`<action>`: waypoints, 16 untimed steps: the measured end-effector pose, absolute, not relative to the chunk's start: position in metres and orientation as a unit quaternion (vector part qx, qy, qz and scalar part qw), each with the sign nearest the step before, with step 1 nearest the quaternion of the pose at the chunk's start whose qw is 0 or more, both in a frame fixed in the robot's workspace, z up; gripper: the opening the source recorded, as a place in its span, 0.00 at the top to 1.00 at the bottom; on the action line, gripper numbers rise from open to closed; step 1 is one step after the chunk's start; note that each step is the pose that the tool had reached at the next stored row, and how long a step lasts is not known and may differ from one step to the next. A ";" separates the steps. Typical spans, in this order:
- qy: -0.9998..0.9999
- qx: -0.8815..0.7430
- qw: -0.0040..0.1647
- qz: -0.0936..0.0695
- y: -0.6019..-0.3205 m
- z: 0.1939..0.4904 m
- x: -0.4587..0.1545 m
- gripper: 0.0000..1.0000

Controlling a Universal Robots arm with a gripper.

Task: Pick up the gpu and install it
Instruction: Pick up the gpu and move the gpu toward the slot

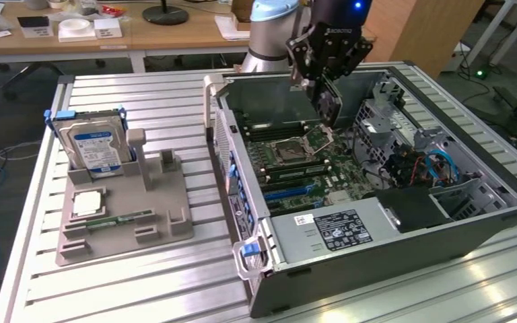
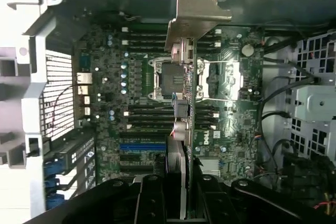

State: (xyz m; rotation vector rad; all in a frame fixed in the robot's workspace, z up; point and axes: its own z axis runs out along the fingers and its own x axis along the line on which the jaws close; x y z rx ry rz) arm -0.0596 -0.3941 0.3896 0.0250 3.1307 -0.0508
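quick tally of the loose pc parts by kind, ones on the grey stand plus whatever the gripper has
hard drive, upright on the grey stand: 1
memory stick, lying on the stand: 1
square silvery chip, on the stand: 1
gpu, gripped by the gripper above the open case: 1
total: 4

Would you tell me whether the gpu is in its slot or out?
Out: the pincer holds the gpu edge-on above the motherboard, clear of its slots.

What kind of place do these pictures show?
Probably a robotics lab or workshop: a robot gripper holds the gpu over an open computer case on a slatted metal table, with cluttered desks behind.
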 end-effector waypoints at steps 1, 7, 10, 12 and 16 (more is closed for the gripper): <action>1.000 0.008 0.005 -0.016 -0.394 0.390 -0.056 0.73; 1.000 0.006 0.006 -0.016 -0.393 0.389 -0.038 0.73; 1.000 0.002 0.006 -0.016 -0.393 0.388 -0.030 0.73; 1.000 0.001 0.006 -0.016 -0.393 0.388 -0.028 0.73; 1.000 0.001 0.006 -0.016 -0.393 0.388 -0.028 0.73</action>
